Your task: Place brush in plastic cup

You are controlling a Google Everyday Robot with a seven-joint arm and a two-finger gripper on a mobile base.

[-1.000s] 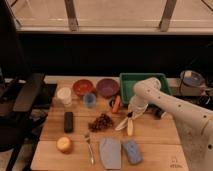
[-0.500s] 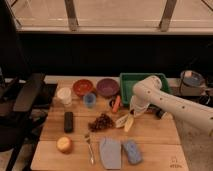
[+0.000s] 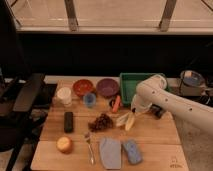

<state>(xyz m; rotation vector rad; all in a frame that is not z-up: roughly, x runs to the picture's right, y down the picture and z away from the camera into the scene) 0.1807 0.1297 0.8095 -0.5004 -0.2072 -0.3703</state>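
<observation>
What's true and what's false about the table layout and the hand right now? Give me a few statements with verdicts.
1. The light-blue plastic cup stands just in front of the orange bowl and the purple bowl. True.
2. The hand is over the plastic cup. False: it is low by the banana, right of the carrot, apart from the cup.
3. The green tray sits right of the purple bowl. True.
4. The fork lies in the green tray. False: it lies on the table near the front edge, beside the grey cloth.
5. The hand is wide open. False: it is shut.
</observation>
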